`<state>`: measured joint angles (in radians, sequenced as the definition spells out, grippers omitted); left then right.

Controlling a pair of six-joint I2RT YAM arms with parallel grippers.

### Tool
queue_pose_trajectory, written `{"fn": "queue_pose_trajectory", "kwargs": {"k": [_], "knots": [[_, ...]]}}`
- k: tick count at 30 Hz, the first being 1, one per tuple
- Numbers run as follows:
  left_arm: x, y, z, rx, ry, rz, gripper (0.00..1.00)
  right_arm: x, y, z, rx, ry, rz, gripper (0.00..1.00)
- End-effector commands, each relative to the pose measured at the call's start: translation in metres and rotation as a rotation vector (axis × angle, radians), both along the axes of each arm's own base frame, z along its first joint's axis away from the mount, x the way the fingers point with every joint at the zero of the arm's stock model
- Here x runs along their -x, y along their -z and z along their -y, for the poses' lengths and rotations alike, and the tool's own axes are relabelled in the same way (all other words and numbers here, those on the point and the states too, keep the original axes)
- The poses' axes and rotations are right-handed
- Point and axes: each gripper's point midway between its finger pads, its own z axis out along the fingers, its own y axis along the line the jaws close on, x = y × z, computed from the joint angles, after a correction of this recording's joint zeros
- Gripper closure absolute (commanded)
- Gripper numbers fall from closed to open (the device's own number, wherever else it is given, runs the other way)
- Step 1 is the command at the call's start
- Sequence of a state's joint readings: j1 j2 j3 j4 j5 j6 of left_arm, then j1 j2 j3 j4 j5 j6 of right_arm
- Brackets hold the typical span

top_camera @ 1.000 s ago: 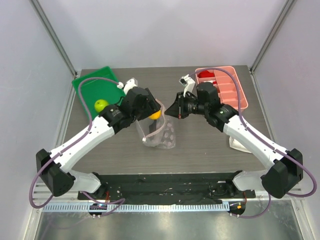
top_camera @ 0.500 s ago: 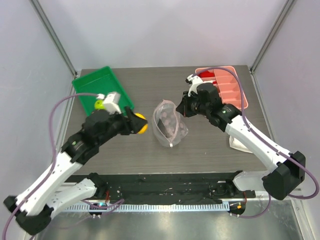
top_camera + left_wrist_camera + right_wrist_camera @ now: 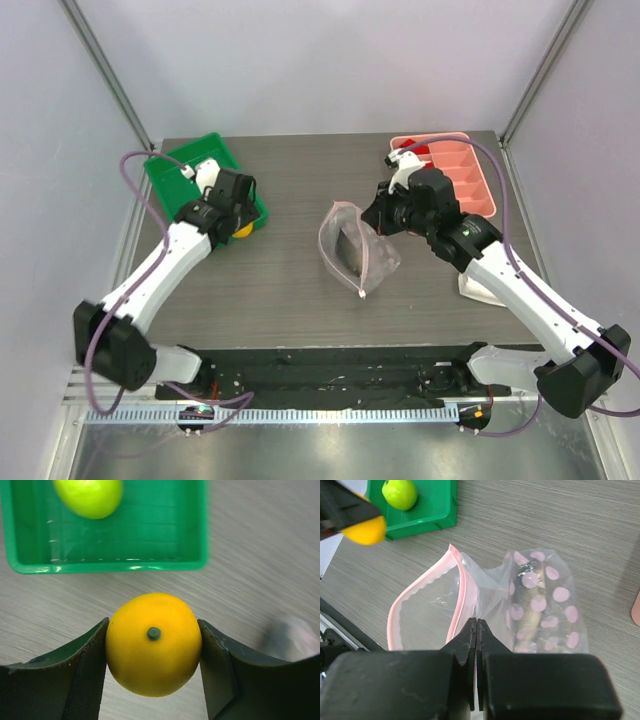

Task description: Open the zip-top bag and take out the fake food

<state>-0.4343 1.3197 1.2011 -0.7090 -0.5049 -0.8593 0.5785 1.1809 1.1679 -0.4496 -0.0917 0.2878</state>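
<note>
My left gripper (image 3: 152,650) is shut on the yellow-orange toy fruit (image 3: 153,644) and holds it above the table just off the near edge of the green tray (image 3: 107,565); it also shows in the top view (image 3: 241,229). The lime green fruit (image 3: 89,496) lies in that tray and also shows in the right wrist view (image 3: 399,494). My right gripper (image 3: 476,630) is shut on the rim of the zip-top bag (image 3: 485,595), a clear bag with a pink zip strip and pink dots. The bag hangs open at the table's middle (image 3: 355,250).
A pink compartment tray (image 3: 452,172) with red pieces stands at the back right. A white object (image 3: 477,288) lies under my right arm. The green tray (image 3: 182,172) is at the back left, by the frame post.
My left gripper has carried the yellow-orange fruit out of the bag and back left to the green tray's edge. My right gripper has kept hold of the bag, which has shifted slightly right.
</note>
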Motion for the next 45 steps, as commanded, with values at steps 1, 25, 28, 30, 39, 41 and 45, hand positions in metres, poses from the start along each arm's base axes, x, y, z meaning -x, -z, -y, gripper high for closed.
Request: {"fn": "queue_pose_trajectory", "kwargs": {"k": [1,25,28,30,39,41,45], "knots": [[-0.036,0.012,-0.028,-0.014,-0.159,0.000,1.00,0.008,-0.023,0.001,-0.058,-0.015,0.044,0.98],[-0.121,0.082,-0.059,0.053,-0.164,-0.225,0.00,0.022,-0.013,-0.018,-0.134,-0.103,-0.019,0.98],[-0.099,0.055,-0.036,0.100,-0.082,-0.173,0.03,0.021,-0.013,-0.020,-0.137,-0.112,-0.025,0.98],[-0.079,0.025,0.008,0.161,0.075,-0.056,0.25,0.020,-0.015,-0.021,-0.139,-0.114,-0.020,0.98],[0.065,-0.067,0.192,0.511,0.787,0.231,1.00,0.019,-0.026,-0.028,-0.181,-0.125,-0.014,0.98],[0.079,-0.062,0.200,0.521,0.797,0.228,1.00,0.020,-0.027,-0.030,-0.206,-0.122,-0.027,0.98],[0.097,-0.054,0.222,0.558,0.812,0.204,1.00,0.021,-0.031,-0.035,-0.260,-0.125,-0.034,0.98]]}}
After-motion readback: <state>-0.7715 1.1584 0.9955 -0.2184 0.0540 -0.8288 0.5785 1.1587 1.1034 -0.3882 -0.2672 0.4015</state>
